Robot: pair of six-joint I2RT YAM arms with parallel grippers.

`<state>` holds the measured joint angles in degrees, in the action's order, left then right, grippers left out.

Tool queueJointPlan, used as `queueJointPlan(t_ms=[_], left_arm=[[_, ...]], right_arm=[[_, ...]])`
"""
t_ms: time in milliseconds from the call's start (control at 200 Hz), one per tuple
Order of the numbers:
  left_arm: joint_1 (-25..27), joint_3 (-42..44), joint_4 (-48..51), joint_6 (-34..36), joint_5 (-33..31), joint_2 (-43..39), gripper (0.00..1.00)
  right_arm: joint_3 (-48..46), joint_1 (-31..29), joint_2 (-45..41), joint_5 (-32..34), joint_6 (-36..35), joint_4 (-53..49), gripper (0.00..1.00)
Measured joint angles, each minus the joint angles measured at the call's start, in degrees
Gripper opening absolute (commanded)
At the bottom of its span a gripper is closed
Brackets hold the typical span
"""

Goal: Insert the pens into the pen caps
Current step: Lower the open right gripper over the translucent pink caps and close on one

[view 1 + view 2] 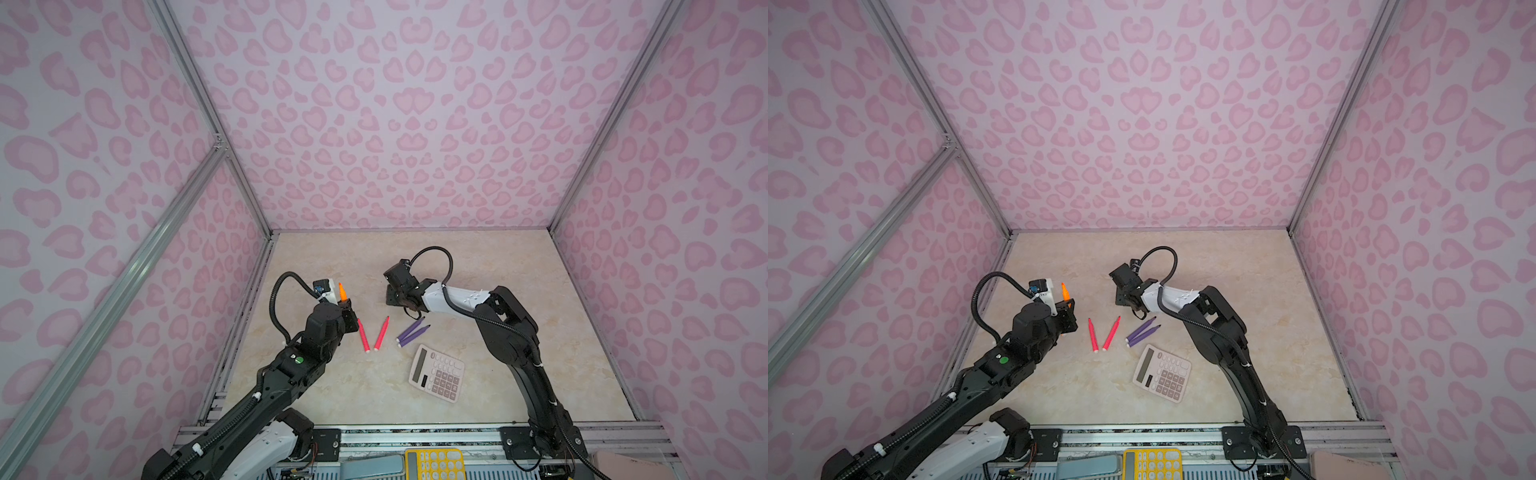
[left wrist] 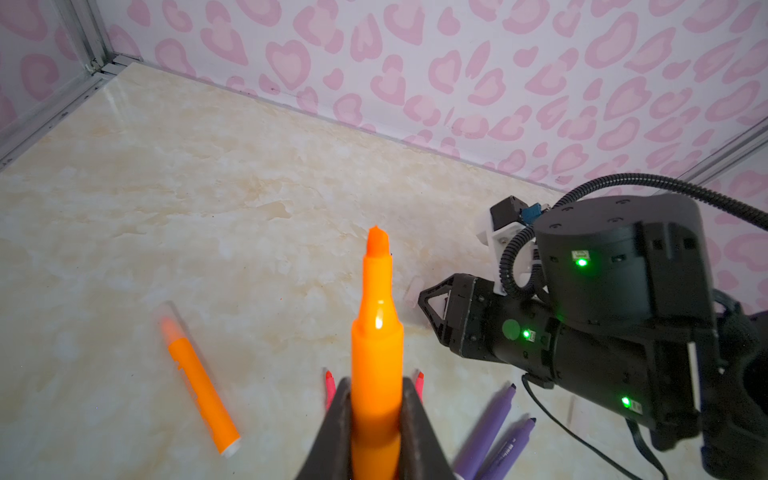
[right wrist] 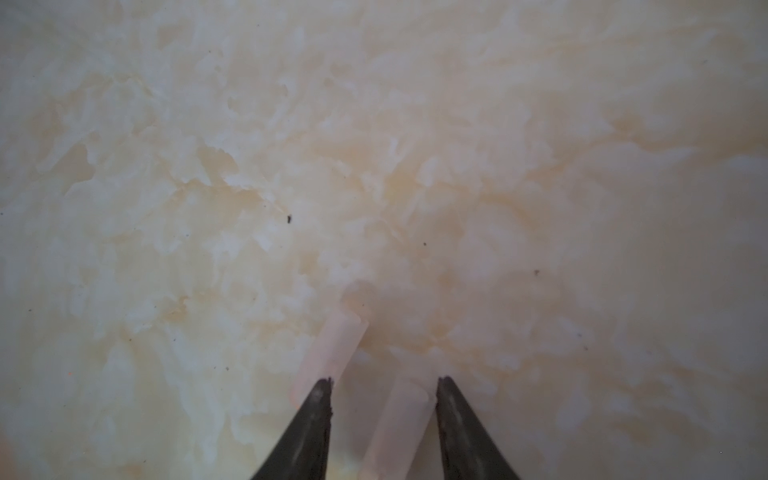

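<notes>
- At left, the left gripper point(image 2: 376, 384) clamps the orange pen point(image 2: 377, 316), tip pointing outward.
- Above the table point(image 3: 208, 166), the right gripper point(image 3: 384, 380) stands open, jaws astride one pen cap point(image 3: 399, 419).

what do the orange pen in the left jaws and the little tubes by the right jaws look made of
Orange pen: probably smooth glossy plastic, from the bright highlight on its shoulder; tip looks matte, perhaps felt.
Tubes: likely translucent, faintly pink plastic; the marbled tabletop shows through them.
</notes>
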<state>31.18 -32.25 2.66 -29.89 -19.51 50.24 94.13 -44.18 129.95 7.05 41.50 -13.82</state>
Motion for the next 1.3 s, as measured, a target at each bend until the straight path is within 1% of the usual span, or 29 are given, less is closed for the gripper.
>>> queueJointPlan(t_ms=[75,210,270,450,545,595,645,905,1070,1215,1300], left_arm=[[0.0,0.0,0.2,0.0,0.0,0.0,0.03],[0.0,-0.1,0.2,0.0,0.0,0.0,0.04],[0.0,-0.1,0.3,0.0,0.0,-0.1,0.03],[0.0,-0.1,0.5,0.0,0.0,-0.8,0.04],[-0.1,-0.1,0.5,0.0,0.1,-0.8,0.04],[-0.1,-0.1,0.5,0.0,0.1,-0.8,0.04],[-0.2,-0.1,0.5,0.0,0.1,-0.8,0.04],[-0.2,-0.1,0.6,0.0,0.1,-0.8,0.04],[-0.2,-0.1,0.6,0.0,0.1,-0.8,0.03],[-0.3,-0.1,0.6,0.0,0.1,-0.9,0.04],[-0.3,-0.1,0.6,0.0,0.1,-1.0,0.03]], right_arm=[[0.6,-0.4,0.2,1.1,-0.3,-1.2,0.39],[1.2,-1.4,0.3,3.2,-0.9,-3.1,0.38],[1.4,-1.7,0.3,4.0,-1.2,-3.8,0.36],[2.8,-1.7,1.7,6.1,-1.7,-4.4,0.35],[3.3,-1.7,2.1,6.8,-1.9,-4.6,0.35],[3.7,-1.7,2.3,7.1,-2.1,-4.8,0.33],[4.1,-1.7,2.6,7.5,-2.1,-5.1,0.29],[5.1,-1.7,3.2,8.1,-2.7,-5.7,0.25],[5.1,-1.9,3.2,8.2,-2.7,-5.9,0.26],[5.1,-2.4,3.2,9.1,-3.1,-6.0,0.33],[5.1,-2.7,3.2,9.5,-3.1,-6.3,0.34]])
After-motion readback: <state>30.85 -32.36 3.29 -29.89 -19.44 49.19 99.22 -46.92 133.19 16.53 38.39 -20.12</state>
